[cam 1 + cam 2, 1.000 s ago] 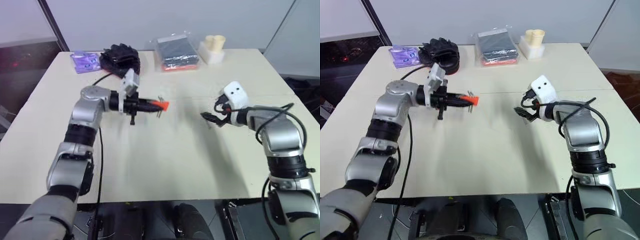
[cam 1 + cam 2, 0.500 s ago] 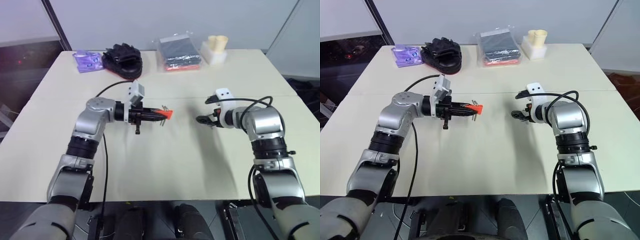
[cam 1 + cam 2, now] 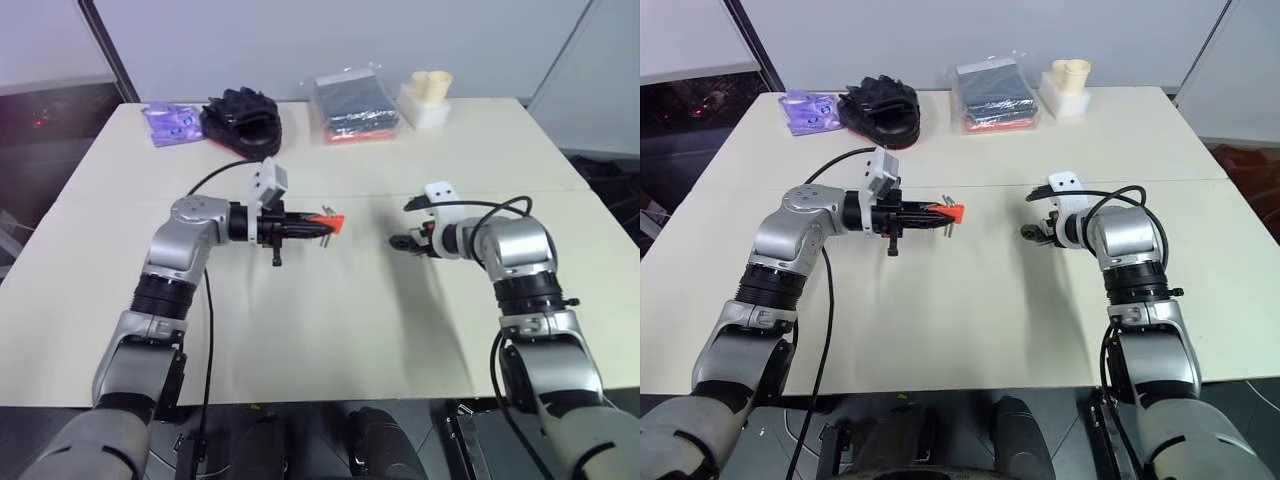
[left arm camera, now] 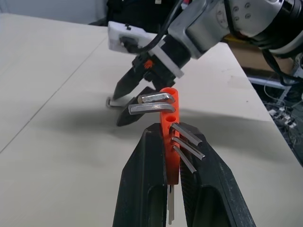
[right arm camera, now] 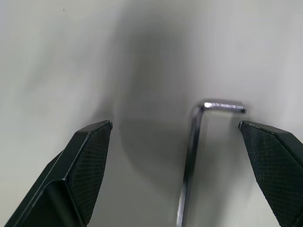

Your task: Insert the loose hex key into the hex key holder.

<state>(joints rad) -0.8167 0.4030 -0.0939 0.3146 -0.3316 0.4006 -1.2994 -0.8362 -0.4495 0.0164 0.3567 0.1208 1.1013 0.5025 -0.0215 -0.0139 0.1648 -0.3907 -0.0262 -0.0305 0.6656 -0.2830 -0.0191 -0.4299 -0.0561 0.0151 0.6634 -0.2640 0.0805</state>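
I'm at the pick-up step: holder's already in hand, the loose hex key (image 5: pixel 191 156) is still lying flat on the tabletop (image 3: pixel 330 330), not yet grasped. Right gripper (image 5: pixel 175 137) sits low over it w/ fingers (image 5: pixel 83 161) spread wide, key between them, nearer one pad than the other, touching neither as far as I can tell. Long leg runs back toward the wrist; short leg is bent off to one side at the far end.

Left gripper (image 4: pixel 173 142) is clamped on the hex key holder (image 4: pixel 169 125), held up off the tabletop and aimed across toward the right arm. Fingers (image 4: pixel 147 179) pinch the red block's lower half; two keys stick out near its top on one side, three slant out lower on the other. There's a round hole in the block btwn the groups (prob the free slot, can't be sure from here).

Next, as I judge it: centre the right fingers on the long leg, close on it, lift w/o letting it roll. It's thin and flat on the surface, so a slipped pinch is the likely fail. Then line its end up w/ the hole.
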